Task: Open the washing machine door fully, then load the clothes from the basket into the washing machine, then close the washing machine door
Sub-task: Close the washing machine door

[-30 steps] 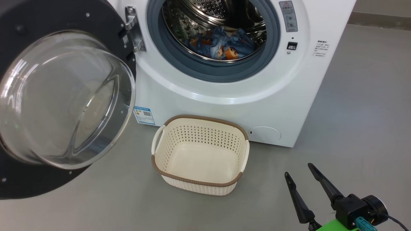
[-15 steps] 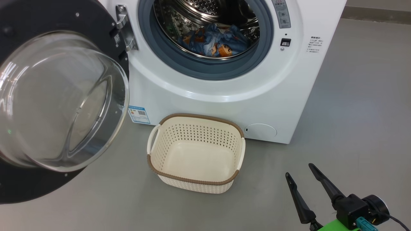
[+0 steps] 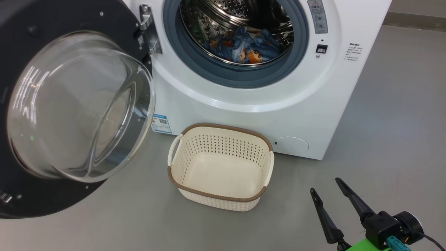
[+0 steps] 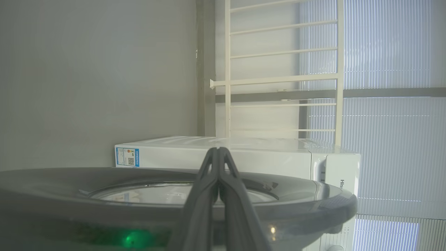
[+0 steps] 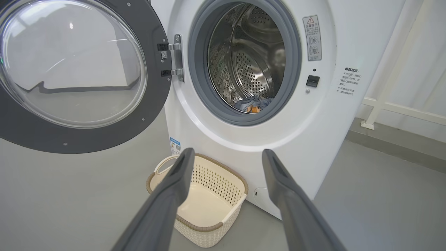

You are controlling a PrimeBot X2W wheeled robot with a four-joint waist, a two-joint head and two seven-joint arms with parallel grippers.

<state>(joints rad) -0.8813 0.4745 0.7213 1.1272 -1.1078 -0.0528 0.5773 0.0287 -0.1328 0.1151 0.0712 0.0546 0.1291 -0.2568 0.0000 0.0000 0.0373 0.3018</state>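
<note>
The left gripper [image 4: 217, 150] has its two fingers pressed together, holding nothing. In the left wrist view they lie across the dark rim of the door [image 3: 80, 104], seen edge-on, with the washer [image 3: 244, 118] beyond. Whether they touch the rim I cannot tell. The right gripper [image 3: 324, 184] has its fingers spread wide and empty. It hangs low over the floor [image 3: 383, 139], to the right of the basket [image 3: 226, 126] and well apart from the door.

The clothes [image 3: 244, 47] lie in a crumpled heap at the bottom of the drum [image 3: 226, 7], behind the lip of the gasket [image 3: 223, 75]. No fabric appears to trail over it. The basket sits on the floor just in front of the washer, below the opening, and is bare inside. The door stands wide open on its hinge at the left of the opening, with its glass bowl facing the head camera.

Loading looks finished, so the step in hand is most likely closing the door. That calls for the left arm to press on the door's outer face and sweep it round the hinge toward the gasket. The push should follow the arc and end firmly enough to catch the latch. The closed fingers suit a push, though they may slide on the glossy rim. The basket looks low enough for the door to pass over it.
</note>
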